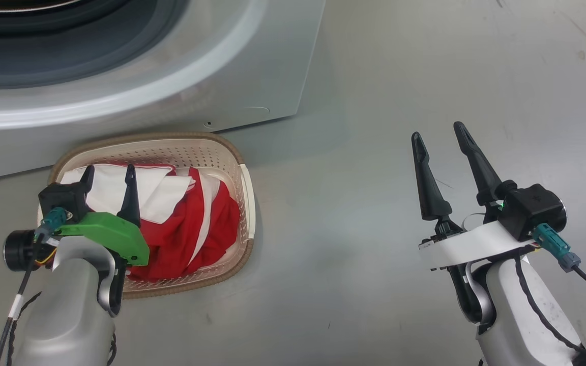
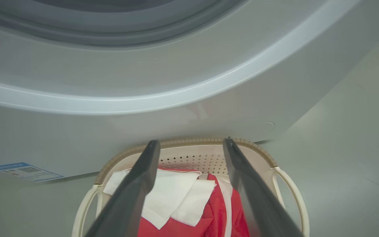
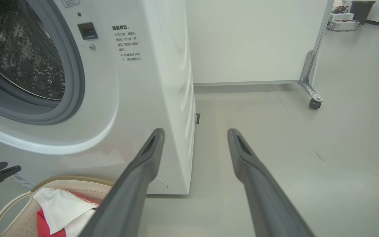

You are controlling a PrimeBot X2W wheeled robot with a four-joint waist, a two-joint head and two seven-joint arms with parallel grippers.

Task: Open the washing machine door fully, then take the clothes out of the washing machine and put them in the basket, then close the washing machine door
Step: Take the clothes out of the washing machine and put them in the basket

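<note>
Over the basket [image 1: 145, 138], which sits on the floor [image 1: 374, 203] just beside the foot of the washing machine [image 1: 252, 76]: my left tool [image 1: 110, 170], fingers spread wide, holding nothing, tips well above the clothes [image 1: 196, 229]. Right tool [image 1: 438, 131]: equally wide, empty, well apart over bare floor. Step in hand, as I judge it: clearing the left tool from the load. Best done by rising straight up with the fingers kept apart, so that no fold snags and trails over the rim; then I should check the drum [image 3: 18, 59] before going for the door. Clothes: soft, heaped, bright red with a broad white stripe, a plain white cloth [image 1: 115, 188] lying creased on top. Basket: cream plastic, rounded, perforated walls, brown woven-look rim, looped side handles. Machine: smooth white shell, grey rubber gasket [image 3: 74, 82], dimpled perforated steel drum, small blue sticker [image 2: 25, 171] low at one corner.
</note>
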